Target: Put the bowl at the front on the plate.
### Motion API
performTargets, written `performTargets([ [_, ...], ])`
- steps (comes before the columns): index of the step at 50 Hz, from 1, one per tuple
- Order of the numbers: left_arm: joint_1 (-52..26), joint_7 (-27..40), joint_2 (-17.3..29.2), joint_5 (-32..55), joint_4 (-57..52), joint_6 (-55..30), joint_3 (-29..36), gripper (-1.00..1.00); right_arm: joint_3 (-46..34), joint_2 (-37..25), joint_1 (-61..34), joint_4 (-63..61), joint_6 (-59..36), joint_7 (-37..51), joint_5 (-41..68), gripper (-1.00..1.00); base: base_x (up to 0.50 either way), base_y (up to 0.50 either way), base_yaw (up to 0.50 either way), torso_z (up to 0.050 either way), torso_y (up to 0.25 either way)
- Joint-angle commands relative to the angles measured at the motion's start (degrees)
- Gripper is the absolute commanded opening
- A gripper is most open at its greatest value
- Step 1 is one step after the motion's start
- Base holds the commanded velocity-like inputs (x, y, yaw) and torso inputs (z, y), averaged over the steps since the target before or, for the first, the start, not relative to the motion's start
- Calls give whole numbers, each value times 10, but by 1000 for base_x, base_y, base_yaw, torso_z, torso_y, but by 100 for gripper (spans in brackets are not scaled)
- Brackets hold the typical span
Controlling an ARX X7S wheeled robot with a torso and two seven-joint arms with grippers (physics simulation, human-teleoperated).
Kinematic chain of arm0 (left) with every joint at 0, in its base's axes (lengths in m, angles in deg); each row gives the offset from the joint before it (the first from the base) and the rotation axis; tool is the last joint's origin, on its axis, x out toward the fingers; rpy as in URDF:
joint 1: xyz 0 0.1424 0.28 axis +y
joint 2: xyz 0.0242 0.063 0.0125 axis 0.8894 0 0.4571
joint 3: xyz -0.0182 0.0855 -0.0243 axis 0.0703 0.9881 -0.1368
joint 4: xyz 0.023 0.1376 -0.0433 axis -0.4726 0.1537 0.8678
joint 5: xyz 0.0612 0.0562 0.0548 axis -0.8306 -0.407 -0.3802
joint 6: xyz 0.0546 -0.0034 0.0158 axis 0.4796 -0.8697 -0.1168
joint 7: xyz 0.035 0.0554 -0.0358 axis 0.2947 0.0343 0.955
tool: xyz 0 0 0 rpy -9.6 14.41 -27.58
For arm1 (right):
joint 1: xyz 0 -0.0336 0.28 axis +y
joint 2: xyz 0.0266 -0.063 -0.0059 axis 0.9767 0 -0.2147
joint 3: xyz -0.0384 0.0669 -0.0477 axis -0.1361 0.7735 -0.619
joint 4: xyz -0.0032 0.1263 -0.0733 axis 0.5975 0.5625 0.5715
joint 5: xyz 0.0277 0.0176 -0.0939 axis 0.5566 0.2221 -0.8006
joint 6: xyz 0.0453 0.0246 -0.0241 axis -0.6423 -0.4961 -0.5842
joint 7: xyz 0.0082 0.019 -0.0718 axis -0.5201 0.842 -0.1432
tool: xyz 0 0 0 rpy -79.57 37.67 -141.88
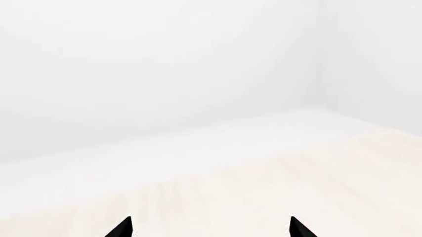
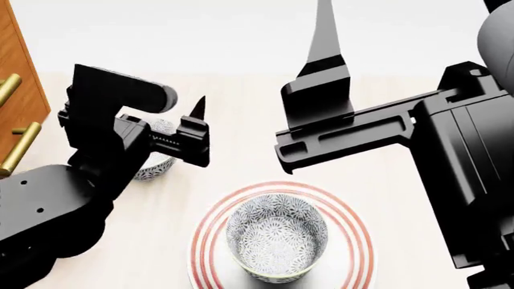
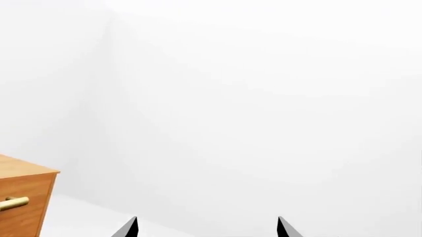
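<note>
In the head view the bowl [image 2: 277, 235], white with grey-blue flowers, stands upright in the middle of the plate [image 2: 359, 241], which is white with red rings. Both are at the front of the pale table. My left gripper [image 2: 173, 129] hangs to the back left of the plate, open and empty. My right gripper [image 2: 410, 36] is raised above and behind the plate, jaws wide apart, holding nothing. The left wrist view shows only open fingertips [image 1: 125, 226] over bare table. The right wrist view shows open fingertips [image 3: 132, 226] against white wall.
A second flowered bowl [image 2: 156, 165] sits on the table, mostly hidden behind my left gripper. A wooden cabinet [image 2: 16, 90] with brass handles stands at the far left, and its corner [image 3: 23, 197] appears in the right wrist view.
</note>
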State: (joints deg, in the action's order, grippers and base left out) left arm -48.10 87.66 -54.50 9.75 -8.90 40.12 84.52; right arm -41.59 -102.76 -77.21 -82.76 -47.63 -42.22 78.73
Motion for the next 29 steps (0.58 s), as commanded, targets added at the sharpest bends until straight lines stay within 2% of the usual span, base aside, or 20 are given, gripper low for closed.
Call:
performTargets([
  [1, 21, 69, 75, -29, -150, 44, -12, 100, 10, -8, 24, -13, 13, 4, -4, 100, 0, 0, 0, 0, 0],
  [6, 20, 116, 91, -61, -187, 59, -17, 100, 11, -7, 33, -16, 17, 1, -11, 100, 0, 0, 0, 0, 0],
  [12, 23, 131, 115, -64, -242, 63, -19, 100, 16, -10, 44, -19, 24, 1, -14, 100, 0, 0, 0, 0, 0],
  [15, 23, 149, 119, -98, -258, 61, -11, 100, 16, -8, 49, -19, 27, -4, -23, 100, 0, 0, 0, 0, 0],
  [18, 27, 143, 122, -85, -266, 64, -14, 100, 15, -7, 52, -19, 28, -6, -28, 100, 0, 0, 0, 0, 0],
  [19, 24, 156, 139, -90, -306, 68, -17, 100, 14, -3, 64, -17, 34, -13, -41, 100, 0, 0, 0, 0, 0],
  [29, 18, 182, 175, -102, -400, 73, -24, 100, 9, 4, 66, -11, 36, -22, -52, 100, 0, 0, 0, 0, 0],
])
